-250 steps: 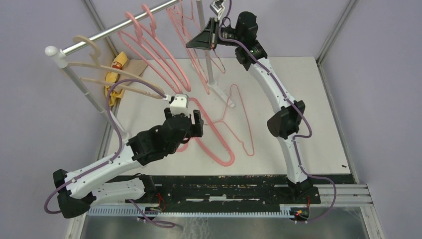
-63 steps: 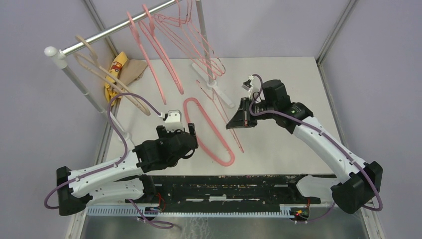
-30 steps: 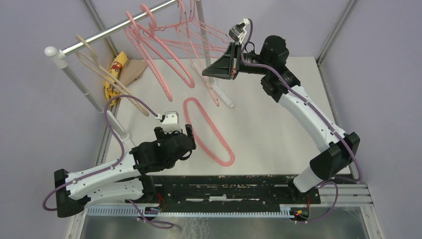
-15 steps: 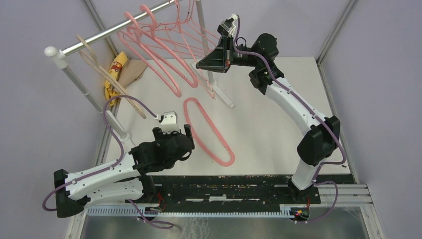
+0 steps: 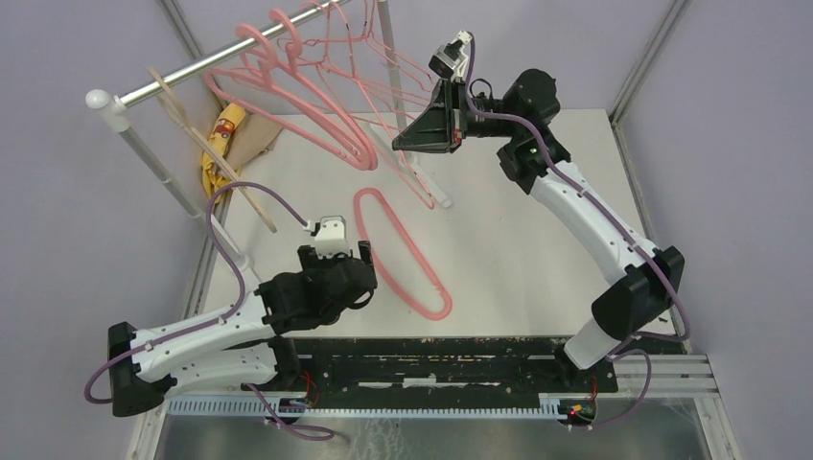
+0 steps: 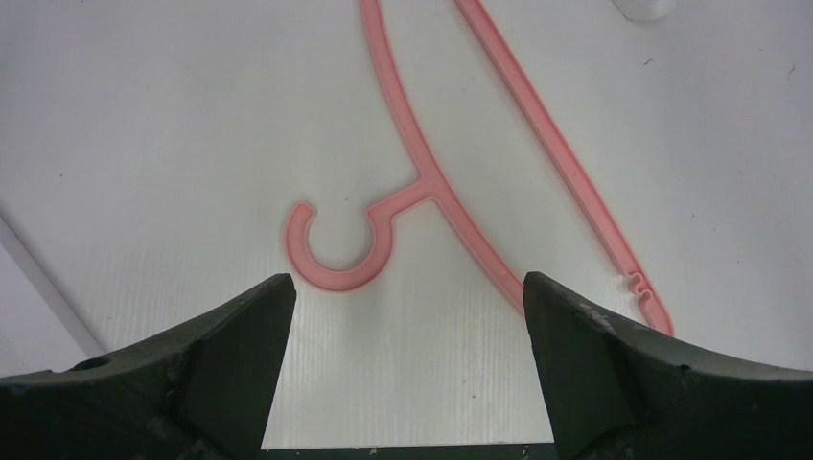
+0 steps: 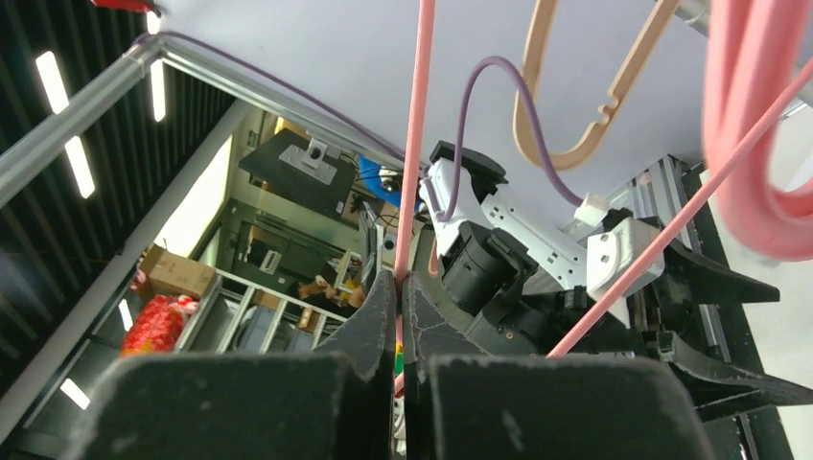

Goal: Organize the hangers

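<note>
One thick pink plastic hanger lay flat on the worktop, left of the middle, its hook turned towards the left arm. It was the only hanger seen lying down. The left gripper hung just above that hook with its fingers spread wide, one to each side, touching nothing.

At the far side, a thin pink wire hanger was pinched between the pressed-together fingers of the right gripper, held up close to the right end of the silver rail. Whether its hook sat over the rail could not be told.

Among those hanging on the rail were a beige hanger towards the left end and several thick pink plastic hangers further right, all at a slant rather than hanging straight. A yellow cloth lay at the far left of the worktop, below the rail.

By my reading the task was well past halfway. Most hangers were up, one looked about to be hung or just hung, and the one on the worktop was left to do — with the left arm placed to take it by the hook.
</note>
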Motion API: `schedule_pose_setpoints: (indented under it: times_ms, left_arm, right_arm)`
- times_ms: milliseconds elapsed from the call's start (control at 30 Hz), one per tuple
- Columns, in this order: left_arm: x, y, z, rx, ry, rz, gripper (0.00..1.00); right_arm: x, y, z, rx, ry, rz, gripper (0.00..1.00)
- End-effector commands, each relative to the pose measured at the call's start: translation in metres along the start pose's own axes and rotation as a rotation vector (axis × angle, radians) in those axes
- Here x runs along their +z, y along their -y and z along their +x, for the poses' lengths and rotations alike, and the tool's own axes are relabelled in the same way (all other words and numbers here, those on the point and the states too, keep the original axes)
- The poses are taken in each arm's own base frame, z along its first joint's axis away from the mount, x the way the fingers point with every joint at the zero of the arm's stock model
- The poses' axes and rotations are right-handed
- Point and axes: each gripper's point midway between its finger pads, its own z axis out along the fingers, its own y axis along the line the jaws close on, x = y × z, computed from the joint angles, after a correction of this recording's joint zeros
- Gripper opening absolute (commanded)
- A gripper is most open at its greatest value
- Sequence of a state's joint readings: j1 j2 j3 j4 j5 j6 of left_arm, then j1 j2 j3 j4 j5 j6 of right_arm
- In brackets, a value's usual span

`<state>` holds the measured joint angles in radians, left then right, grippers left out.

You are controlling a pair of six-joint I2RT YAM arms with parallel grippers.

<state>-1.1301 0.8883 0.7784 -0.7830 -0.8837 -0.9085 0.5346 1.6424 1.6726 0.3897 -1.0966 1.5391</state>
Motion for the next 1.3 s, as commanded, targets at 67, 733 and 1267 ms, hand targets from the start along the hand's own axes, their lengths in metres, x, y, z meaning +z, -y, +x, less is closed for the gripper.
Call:
schedule_pose_setpoints:
  times_ms: [67,733,1267]
  left_arm:
    - [0.000,0.009,-0.004,-0.088,0.016,0.017,0.95]
    - [0.001,0.007,0.002,-0.093,0.001,0.015,0.94]
    - [0.003,0.011,-0.001,-0.069,0.004,0.008,0.94]
  right_arm:
    - [-0.016,-0.033,0.027,-0.164,-0.036,-0.002,0.01]
    - [-0.032,0.003,0.060,-0.161,-0.075,0.118,0.01]
    - [-0.020,-0.026,0.036,-0.264,-0.070,0.018,0.01]
